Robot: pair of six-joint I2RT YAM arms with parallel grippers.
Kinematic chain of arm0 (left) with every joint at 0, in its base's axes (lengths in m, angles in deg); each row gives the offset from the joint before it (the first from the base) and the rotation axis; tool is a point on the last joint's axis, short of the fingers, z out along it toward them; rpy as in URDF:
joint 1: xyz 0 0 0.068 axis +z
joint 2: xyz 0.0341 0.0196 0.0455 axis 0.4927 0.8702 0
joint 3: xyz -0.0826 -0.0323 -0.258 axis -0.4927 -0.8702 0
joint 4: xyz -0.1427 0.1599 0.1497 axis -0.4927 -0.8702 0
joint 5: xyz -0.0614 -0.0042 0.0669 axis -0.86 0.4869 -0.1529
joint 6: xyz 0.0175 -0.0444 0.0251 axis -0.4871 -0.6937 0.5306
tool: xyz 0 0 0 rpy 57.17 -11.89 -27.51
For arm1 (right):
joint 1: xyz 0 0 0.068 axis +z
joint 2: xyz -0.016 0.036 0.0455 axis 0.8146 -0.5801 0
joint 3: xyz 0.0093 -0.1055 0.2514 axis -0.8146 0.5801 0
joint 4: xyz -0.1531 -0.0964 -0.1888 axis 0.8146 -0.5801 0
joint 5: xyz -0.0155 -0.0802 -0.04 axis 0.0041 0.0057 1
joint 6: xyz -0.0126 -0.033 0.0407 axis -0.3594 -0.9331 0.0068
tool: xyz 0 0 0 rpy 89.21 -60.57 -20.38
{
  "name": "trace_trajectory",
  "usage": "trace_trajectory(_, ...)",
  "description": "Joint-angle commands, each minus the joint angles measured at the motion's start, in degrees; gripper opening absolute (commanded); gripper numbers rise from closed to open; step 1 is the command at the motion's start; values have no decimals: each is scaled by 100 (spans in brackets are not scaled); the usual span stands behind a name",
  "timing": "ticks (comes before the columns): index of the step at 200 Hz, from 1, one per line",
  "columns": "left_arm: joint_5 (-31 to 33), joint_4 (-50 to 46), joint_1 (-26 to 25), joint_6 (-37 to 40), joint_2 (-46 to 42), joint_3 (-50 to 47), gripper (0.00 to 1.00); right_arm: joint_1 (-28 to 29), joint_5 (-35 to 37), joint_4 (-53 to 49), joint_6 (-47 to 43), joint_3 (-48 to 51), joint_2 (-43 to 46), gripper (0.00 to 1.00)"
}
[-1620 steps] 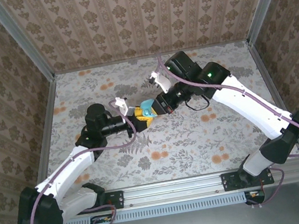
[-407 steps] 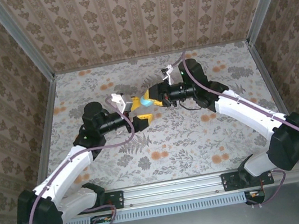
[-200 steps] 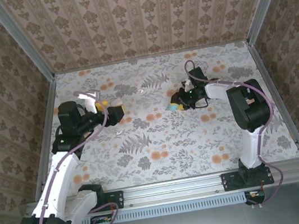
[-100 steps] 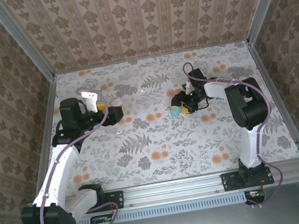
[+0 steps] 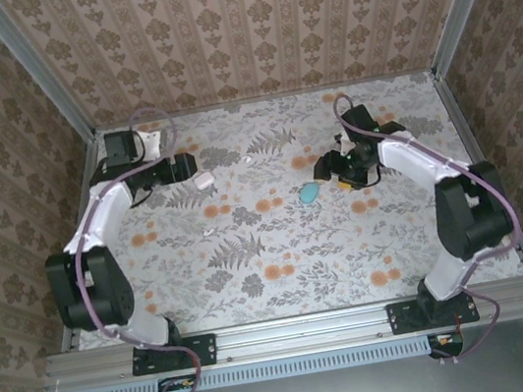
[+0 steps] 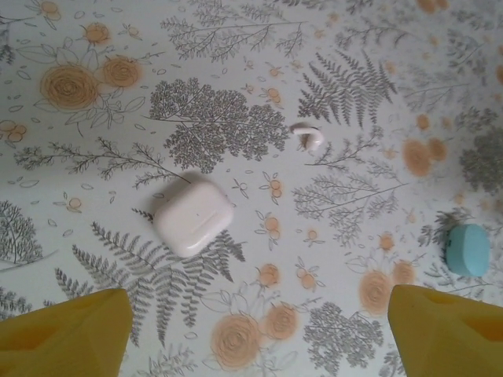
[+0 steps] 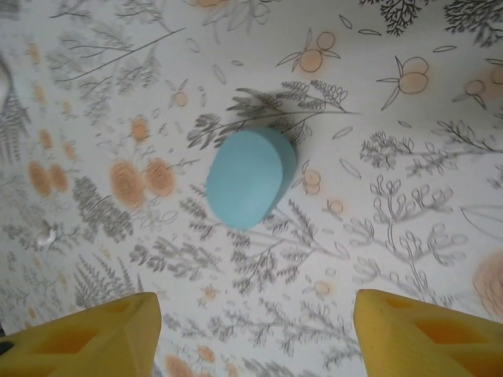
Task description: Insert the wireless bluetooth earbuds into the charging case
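Earbud (image 6: 306, 137), a smooth white bean, lies near rounded white case (image 6: 192, 214); left claw (image 6: 255, 302) and right claw (image 7: 255, 302) released.

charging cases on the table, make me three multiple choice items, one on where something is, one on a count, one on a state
1. In the left wrist view, where does the white earbud lie relative to the white case?
A. inside it
B. up and to the right, apart from it
C. on its lid

2. How many charging cases lie on the table in the top view?
A. one
B. two
C. four

3. What state is the teal case in?
A. standing on edge against the wall
B. open, with a bud in it
C. shut, lying free on the table

Answers:
1 B: the bud sits on bare table up and right of the case, with a gap between them.
2 B: one white and one teal.
3 C: its lid is shut, and the open right hand has its fingers clear of it.
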Motion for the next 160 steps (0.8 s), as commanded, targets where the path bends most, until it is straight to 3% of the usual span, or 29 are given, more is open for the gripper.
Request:
trace_trajectory(1,65,-709,-37,633,661,701,83,-8,273,-275,-34,472,778,67)
trace_trajectory(76,200,-2070,-336,1012,3048,2811,80,-5,668,-105,510,1981,3029,70)
trace_trajectory(113,813,-2221,-727,1055,3420,2905,81,-4,735,-6,679,2277,3366,70)
trace_trajectory(160,1099,-2188,-1184,561,3281,2538,69,-4,668,97,664,2266,3339,68)
